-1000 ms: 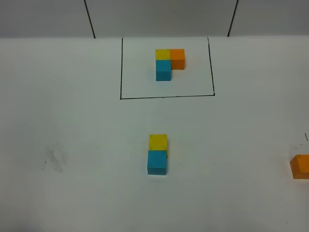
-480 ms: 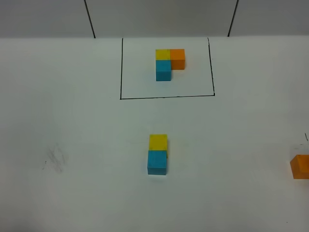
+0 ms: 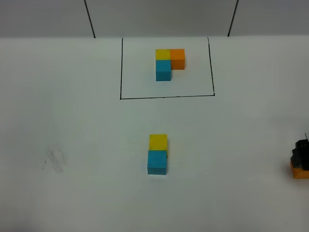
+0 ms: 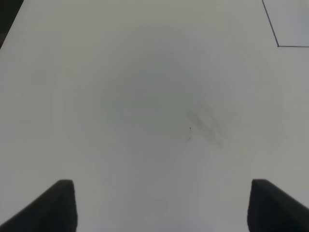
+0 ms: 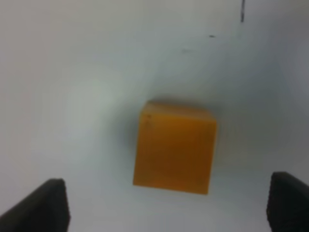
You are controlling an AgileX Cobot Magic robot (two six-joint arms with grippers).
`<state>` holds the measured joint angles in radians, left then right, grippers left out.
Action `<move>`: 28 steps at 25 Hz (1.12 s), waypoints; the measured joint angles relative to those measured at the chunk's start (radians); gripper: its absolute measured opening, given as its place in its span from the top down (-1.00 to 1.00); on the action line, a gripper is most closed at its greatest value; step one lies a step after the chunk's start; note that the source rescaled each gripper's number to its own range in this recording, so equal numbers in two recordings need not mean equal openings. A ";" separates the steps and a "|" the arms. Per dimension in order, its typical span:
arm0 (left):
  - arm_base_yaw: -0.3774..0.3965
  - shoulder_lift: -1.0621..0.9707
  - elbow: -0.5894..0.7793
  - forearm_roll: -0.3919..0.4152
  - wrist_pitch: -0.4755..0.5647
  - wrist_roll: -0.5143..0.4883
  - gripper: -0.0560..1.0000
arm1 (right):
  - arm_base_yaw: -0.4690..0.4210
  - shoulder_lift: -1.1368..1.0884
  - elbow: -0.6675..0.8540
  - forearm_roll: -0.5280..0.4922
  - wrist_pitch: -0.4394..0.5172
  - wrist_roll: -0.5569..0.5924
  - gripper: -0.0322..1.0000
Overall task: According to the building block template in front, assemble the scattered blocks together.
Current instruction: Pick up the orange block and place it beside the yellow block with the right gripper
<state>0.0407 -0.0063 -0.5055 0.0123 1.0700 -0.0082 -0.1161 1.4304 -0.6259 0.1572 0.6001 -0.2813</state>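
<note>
The building block template (image 3: pixel 167 63), yellow, orange and blue cubes in an L, sits at the back inside a black drawn rectangle (image 3: pixel 166 97). Of the scattered blocks, a yellow cube (image 3: pixel 158 142) and a light blue cube (image 3: pixel 157 162) touch in the middle of the table, yellow behind blue. The orange cube (image 3: pixel 300 172) lies at the far right edge, partly covered by my black right gripper (image 3: pixel 302 152). In the right wrist view the orange cube (image 5: pixel 175 147) lies just ahead of my right gripper (image 5: pixel 166 205), which is open with its fingertips (image 5: pixel 46 205) wider than the cube. My left gripper (image 4: pixel 164 208) is open above bare table.
The white table (image 3: pixel 72 121) carries a faint grey smudge (image 3: pixel 55 158) at the left, also under the left gripper as a smudge (image 4: pixel 207 123). A corner of the drawn rectangle (image 4: pixel 278 46) shows in the left wrist view. A grey wall with two dark seams (image 3: pixel 90 19) runs behind.
My right gripper has come into the exterior view at the right edge and now hangs over the orange cube. The other cubes have not moved.
</note>
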 joint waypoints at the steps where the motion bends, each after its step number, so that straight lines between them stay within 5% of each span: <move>1: 0.000 0.000 0.000 0.000 0.000 0.000 -0.13 | 0.000 0.027 0.000 0.003 -0.019 0.007 -0.39; 9: 0.000 0.000 0.000 0.000 0.000 0.000 -0.13 | 0.000 0.173 0.003 0.013 -0.143 0.031 -0.38; 12: 0.000 0.000 0.000 0.000 0.000 0.000 -0.13 | 0.000 0.202 0.003 0.014 -0.156 0.032 -0.20; 15: 0.000 0.000 0.000 0.000 0.000 0.000 -0.13 | 0.000 0.229 0.003 0.014 -0.157 0.032 0.33; 17: 0.000 0.000 0.000 0.000 0.000 0.000 -0.13 | 0.000 0.235 0.003 0.015 -0.160 0.029 0.93; 22: 0.000 0.000 0.000 0.000 0.000 0.000 -0.13 | 0.036 0.209 -0.018 0.016 -0.159 -0.043 0.89; 28: 0.000 0.000 0.000 0.000 0.000 0.000 -0.13 | 0.207 0.215 -0.178 0.021 -0.093 -0.289 0.89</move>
<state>0.0407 -0.0063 -0.5055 0.0123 1.0700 -0.0082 0.0910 1.6450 -0.8042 0.1779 0.5074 -0.5703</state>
